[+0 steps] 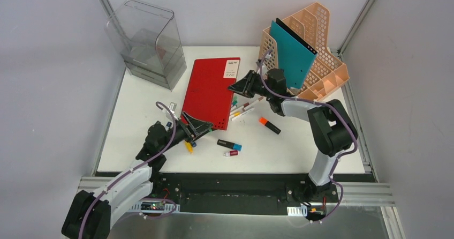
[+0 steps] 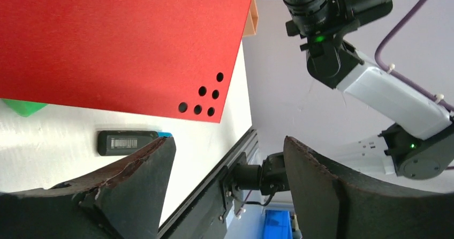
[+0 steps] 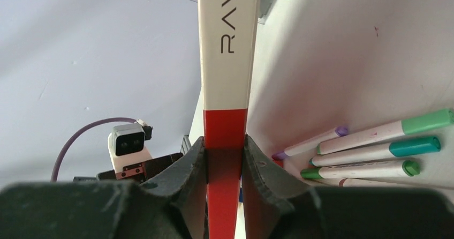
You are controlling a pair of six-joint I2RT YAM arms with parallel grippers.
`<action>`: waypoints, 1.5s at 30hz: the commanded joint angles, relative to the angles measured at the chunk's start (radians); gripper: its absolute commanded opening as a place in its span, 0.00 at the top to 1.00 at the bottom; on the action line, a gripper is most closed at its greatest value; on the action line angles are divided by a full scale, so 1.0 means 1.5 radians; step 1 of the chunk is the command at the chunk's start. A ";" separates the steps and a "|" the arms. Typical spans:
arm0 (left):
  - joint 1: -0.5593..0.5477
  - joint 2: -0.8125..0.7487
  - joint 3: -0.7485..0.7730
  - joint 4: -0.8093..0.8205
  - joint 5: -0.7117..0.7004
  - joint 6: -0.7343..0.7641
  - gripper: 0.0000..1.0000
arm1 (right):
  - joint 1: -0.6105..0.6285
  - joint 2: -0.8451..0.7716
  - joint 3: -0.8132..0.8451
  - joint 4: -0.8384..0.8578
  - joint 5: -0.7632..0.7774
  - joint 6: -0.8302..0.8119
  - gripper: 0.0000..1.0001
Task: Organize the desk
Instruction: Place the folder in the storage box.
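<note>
The desk (image 1: 300, 148) is a white tabletop with a black rail along its near edge. A red notebook (image 1: 209, 94) with a white label is held in the air above it by its right edge. My right gripper (image 1: 239, 87) is shut on that edge. In the right wrist view the notebook's red and white spine (image 3: 227, 62) runs straight up between the closed fingers of my right gripper (image 3: 225, 153). My left gripper (image 1: 199, 126) stands open at the notebook's near corner. In the left wrist view my left gripper (image 2: 229, 142) holds nothing, and the red notebook (image 2: 123, 40) hangs above it.
A clear plastic bin (image 1: 150, 43) stands at the back left. A peach file organizer (image 1: 321, 57) holding a teal folder (image 1: 292, 51) stands at the back right. Several markers (image 1: 243, 110), an orange highlighter (image 1: 269, 125), a black and blue stick (image 1: 229, 144) and a small yellow piece (image 1: 188, 146) lie loose.
</note>
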 commanded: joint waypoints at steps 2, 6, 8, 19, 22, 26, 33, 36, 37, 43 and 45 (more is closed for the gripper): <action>-0.003 -0.072 0.031 -0.048 0.040 0.106 0.21 | -0.040 -0.100 0.033 0.064 -0.096 -0.055 1.00; -0.003 -0.101 0.059 -0.073 0.049 0.153 0.19 | -0.070 -0.142 0.041 0.050 -0.153 -0.077 1.00; -0.002 -0.106 0.072 -0.071 0.057 0.170 0.18 | -0.088 -0.160 0.046 0.051 -0.178 -0.073 1.00; -0.003 -0.098 0.098 -0.012 0.061 0.202 0.18 | -0.215 -0.249 0.070 0.136 -0.271 0.031 1.00; -0.002 -0.084 0.096 0.008 0.059 0.200 0.18 | -0.263 -0.246 0.079 0.198 -0.296 0.105 1.00; -0.003 -0.060 0.088 0.045 0.058 0.191 0.18 | -0.323 -0.237 0.095 0.322 -0.310 0.227 1.00; -0.002 -0.020 0.076 0.092 0.061 0.185 0.18 | -0.441 -0.264 0.128 0.371 -0.321 0.306 1.00; -0.002 -0.012 0.074 0.102 0.062 0.188 0.18 | -0.492 -0.268 0.150 0.377 -0.317 0.335 1.00; -0.003 -0.011 0.074 0.105 0.063 0.189 0.18 | -0.507 -0.268 0.160 0.377 -0.315 0.342 1.00; -0.003 -0.019 0.075 0.100 0.067 0.199 0.18 | -0.591 -0.249 0.269 0.326 -0.302 0.339 1.00; -0.002 -0.024 0.072 0.095 0.065 0.202 0.18 | -0.622 -0.240 0.316 0.277 -0.299 0.303 1.00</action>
